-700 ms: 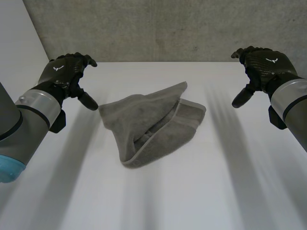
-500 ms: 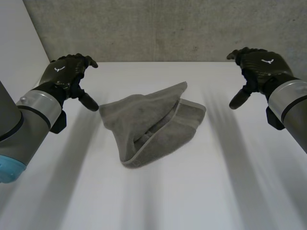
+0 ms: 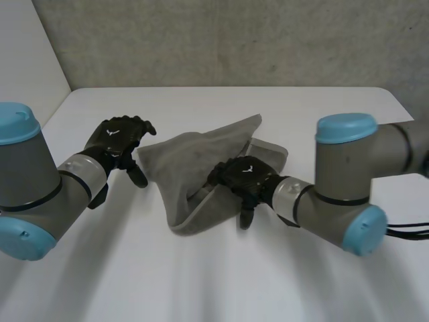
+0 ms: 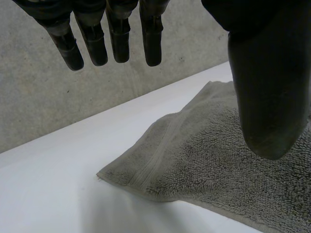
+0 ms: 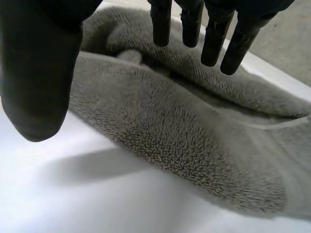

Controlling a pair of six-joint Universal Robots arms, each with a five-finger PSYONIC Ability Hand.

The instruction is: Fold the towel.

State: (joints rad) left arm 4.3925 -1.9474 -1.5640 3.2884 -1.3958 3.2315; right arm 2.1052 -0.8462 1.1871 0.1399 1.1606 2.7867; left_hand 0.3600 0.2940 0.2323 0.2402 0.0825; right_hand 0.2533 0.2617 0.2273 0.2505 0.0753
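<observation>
A grey towel (image 3: 201, 161) lies crumpled and loosely folded over itself in the middle of the white table (image 3: 322, 114). My left hand (image 3: 119, 137) hovers just beside the towel's left corner (image 4: 116, 177), fingers (image 4: 119, 36) straight and spread, thumb (image 4: 267, 92) apart, holding nothing. My right hand (image 3: 244, 178) hangs over the towel's near right edge (image 5: 160, 145), its fingers (image 5: 214, 34) straight above the folds and its thumb (image 5: 36, 82) off the cloth on the table side, open and empty.
A grey concrete wall (image 3: 221, 40) runs along the table's far edge. My right arm (image 3: 342, 181) reaches across the table from the right; my left arm (image 3: 33, 188) comes in from the near left.
Both hands have come down and inward from the table's far corners: the left to the towel's left corner, the right onto the towel's near right edge. The towel has not moved.
</observation>
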